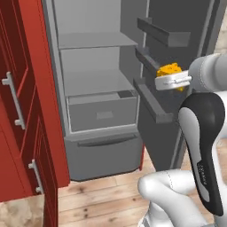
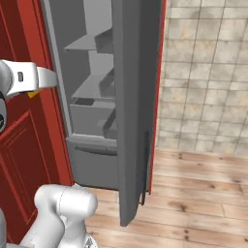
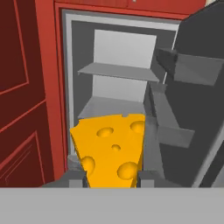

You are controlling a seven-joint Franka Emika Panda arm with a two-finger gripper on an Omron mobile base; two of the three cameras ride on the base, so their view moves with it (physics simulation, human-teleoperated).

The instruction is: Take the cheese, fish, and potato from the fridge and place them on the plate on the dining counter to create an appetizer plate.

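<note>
An orange-yellow cheese [image 3: 111, 148] wedge with holes sits between my gripper's [image 3: 111, 180] two dark fingertips, and the gripper is shut on it. From the left base view the cheese [image 1: 170, 69] pokes out above the white hand, with the gripper [image 1: 172, 77] held in front of the open fridge door's shelves. From the right, a sliver of cheese [image 2: 33, 94] shows under the hand. The grey fridge [image 1: 97, 82] stands open ahead, its shelves and drawer bare. The fish, potato, plate and dining counter are out of view.
The open fridge door [image 2: 131, 97] with its rack shelves [image 1: 155, 104] stands close to the right of the hand. Red cabinet panelling [image 1: 22, 111] with handles flanks the left. Wooden floor [image 2: 203, 193] and a tiled wall [image 2: 208, 72] lie to the right.
</note>
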